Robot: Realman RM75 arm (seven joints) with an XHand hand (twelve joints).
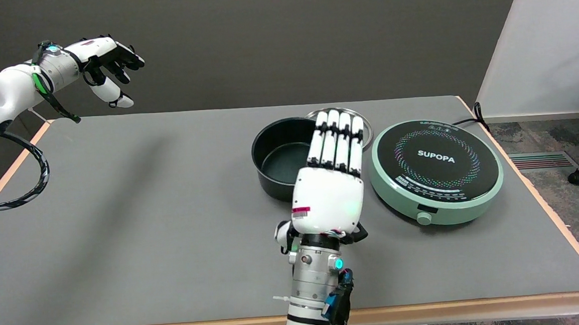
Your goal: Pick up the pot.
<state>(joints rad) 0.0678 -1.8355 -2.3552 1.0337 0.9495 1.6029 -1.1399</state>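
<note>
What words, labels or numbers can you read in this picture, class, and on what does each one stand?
"SUPOPA": white letters on the black top of the green induction cooker.
Small print along the cooker's front edge: too small to read.
Red-and-white sticker on the back of the right hand: too blurred to read.

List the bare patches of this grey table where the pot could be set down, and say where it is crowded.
Free: the wide grey table left of the black round pot, and the near strip before the green induction cooker. Crowded: the right half, where the pot, its glass lid, the cooker and the right hand cluster.
</note>
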